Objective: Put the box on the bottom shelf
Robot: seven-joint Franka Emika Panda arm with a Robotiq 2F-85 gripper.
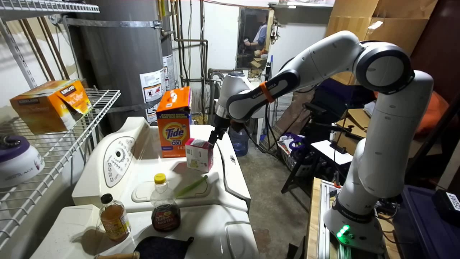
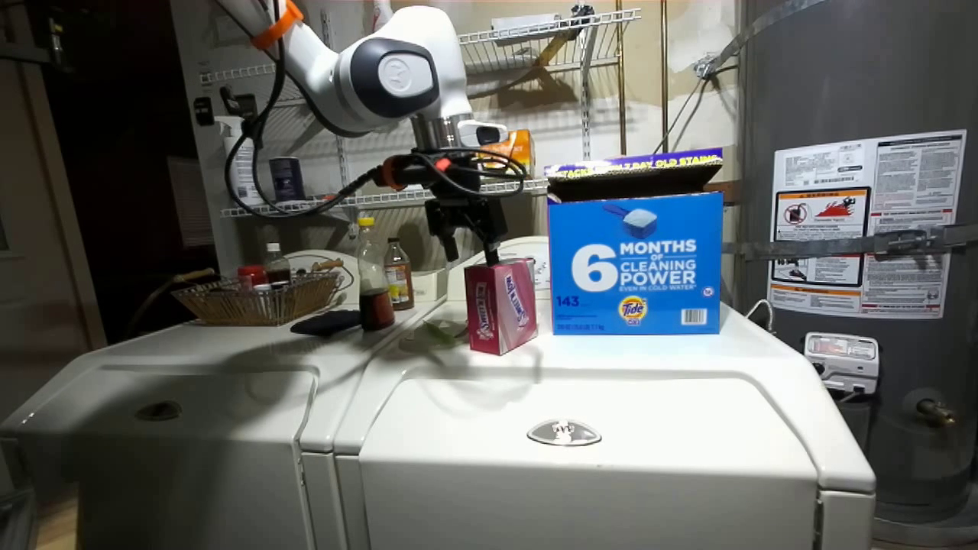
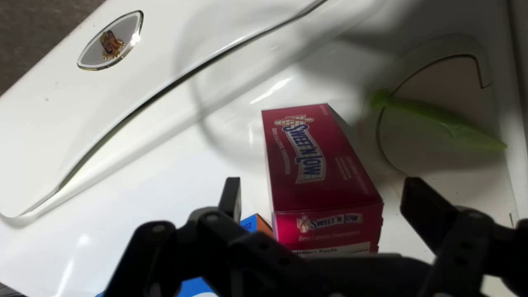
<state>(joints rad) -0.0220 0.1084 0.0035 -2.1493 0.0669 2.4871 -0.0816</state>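
Observation:
The box is a small pink-and-white carton (image 1: 199, 158) standing upright on the white washer top. It also shows in an exterior view (image 2: 500, 309) and in the wrist view (image 3: 315, 165). My gripper (image 3: 324, 196) is open, its fingers apart with the box's top end between them in the wrist view. In both exterior views the gripper (image 1: 212, 140) (image 2: 470, 258) is at the box's top edge; I cannot tell whether a fingertip touches it. The bottom shelf (image 1: 104, 97) is the lower white wire tier; it also shows behind the arm (image 2: 390, 198).
The orange detergent box (image 1: 174, 126) stands close beside the box. A syrup bottle (image 1: 165, 212), an amber bottle (image 1: 114, 219) and a green item (image 1: 192, 187) are nearby. A yellow-orange carton (image 1: 46, 108) and a white-purple container (image 1: 18, 165) sit on the bottom shelf. An upper wire tier (image 1: 46, 9) hangs above.

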